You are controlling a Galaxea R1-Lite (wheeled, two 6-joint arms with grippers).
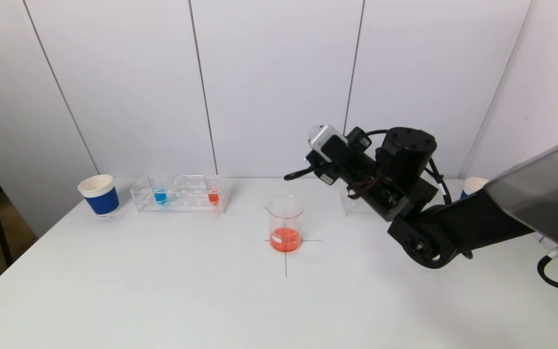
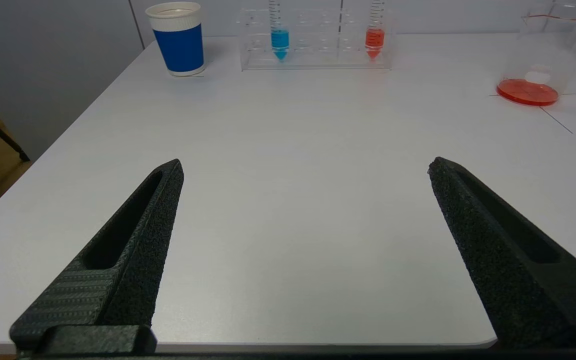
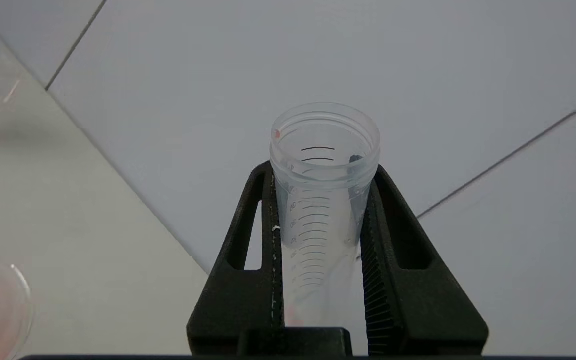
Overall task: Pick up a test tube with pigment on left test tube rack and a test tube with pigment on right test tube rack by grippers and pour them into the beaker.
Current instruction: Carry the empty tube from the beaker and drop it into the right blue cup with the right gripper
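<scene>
The right gripper (image 3: pixel 320 220) clamps an emptied test tube (image 3: pixel 324 170) to the right of the beaker (image 1: pixel 286 223), which holds orange pigment. The left gripper (image 2: pixel 305 167) gapes empty; the left rack (image 1: pixel 179 194) tubes remain unpoured.

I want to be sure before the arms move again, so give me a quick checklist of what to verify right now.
1. Right pincer shut on the test tube: ok.
2. Held test tube emptied: ok, it looks clear inside.
3. Beaker upright on the table, orange liquid at its bottom: ok.
4. Left pincer open and holding nothing: ok.
5. Blue tube and orange tube standing in the left rack: ok.
6. Free slot in the right rack: cannot tell, the arm hides it.
</scene>
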